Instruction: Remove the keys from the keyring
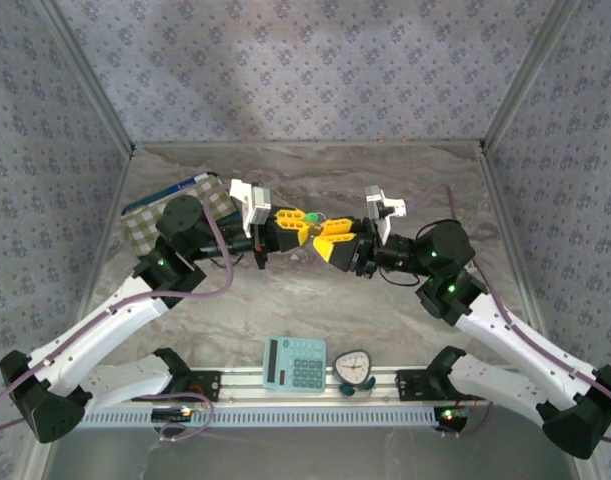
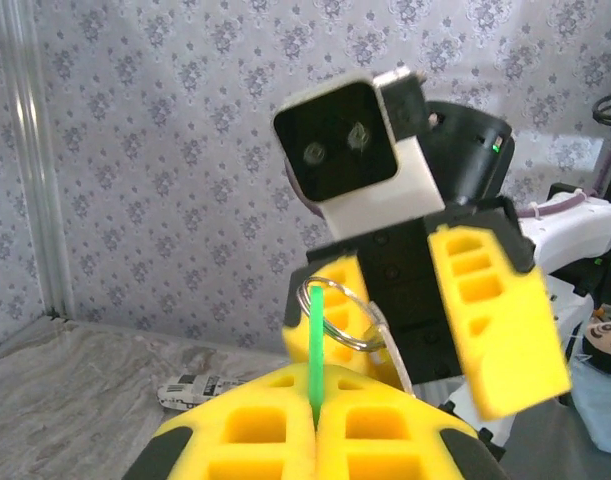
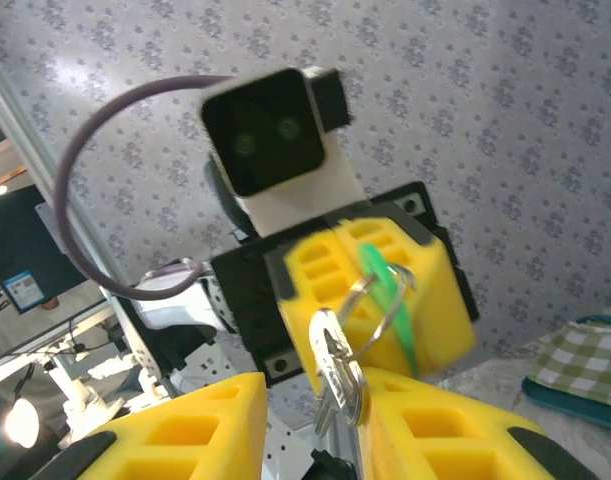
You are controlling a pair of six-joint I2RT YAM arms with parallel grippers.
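**Fig. Both grippers meeting in mid-air over the table.** The left gripper has its jaws pressed together on a green strip. The strip stands up out of the jaw seam and carries the keyring at its top, just beyond the fingertips. The right gripper faces it with jaws apart. The keys hang from the keyring into the gap between its fingers. They lie close to the right-hand finger and stand apart from the other, and nothing is clamped. How many keys are stacked there cannot be told.

*Step in hand (judged):* taking hold of a key so it can be worked off the ring. To do it well:
- Centre the key blade between the jaws before closing, so the pads meet its flat faces, not an edge.
- Grip low on the key, leaving the bow and the coil free.
- Keep the left clamp firm, since the thin strip may flex or slip under a pull.
- Feed the key round the coil, not straight away from it.

*Writing:* none is legible. The calculator, the dial beside it and the small striped object on the table show marks too small to read.
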